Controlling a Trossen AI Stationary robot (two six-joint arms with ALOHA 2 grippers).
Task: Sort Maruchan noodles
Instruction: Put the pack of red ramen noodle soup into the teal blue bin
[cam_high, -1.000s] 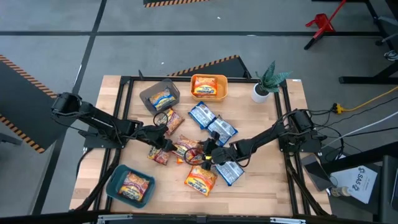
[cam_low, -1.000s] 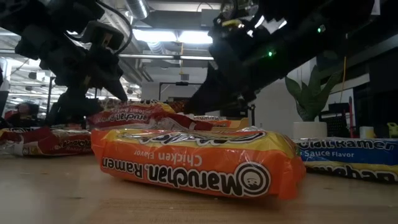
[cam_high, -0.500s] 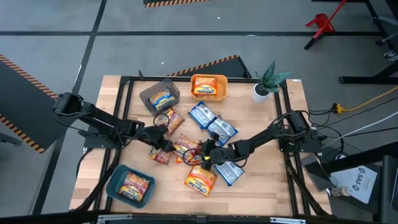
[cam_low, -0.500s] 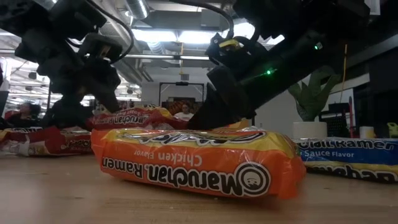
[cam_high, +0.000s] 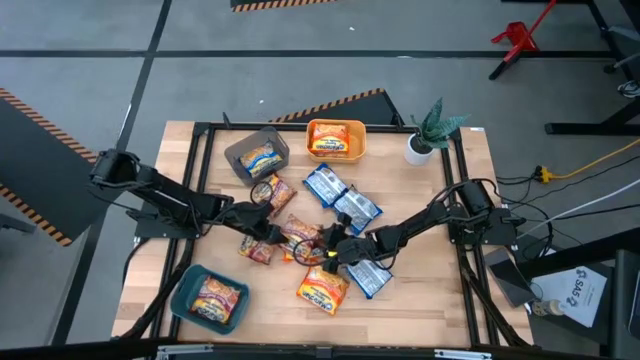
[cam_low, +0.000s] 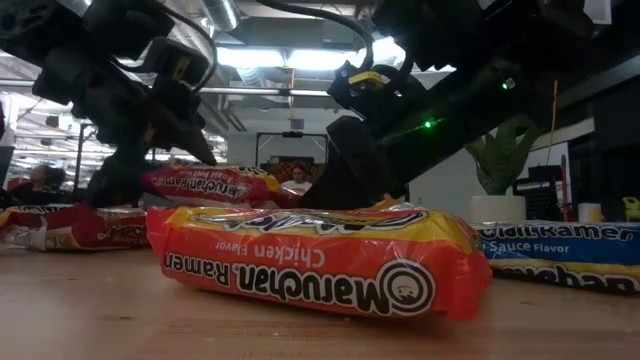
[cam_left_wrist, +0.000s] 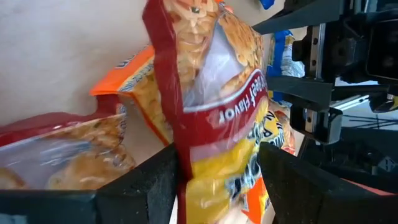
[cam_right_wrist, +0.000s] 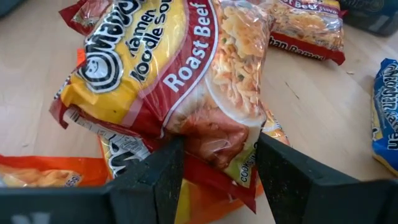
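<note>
A red ramen packet (cam_left_wrist: 211, 106) is held by the right gripper, with the left gripper (cam_high: 272, 232) still open at its other end, above the table (cam_high: 430, 300).

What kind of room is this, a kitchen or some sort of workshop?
Likely a robotics lab or workshop: a wooden table ringed by a metal frame, hazard-striped floor tape, and open ceiling lights.
</note>
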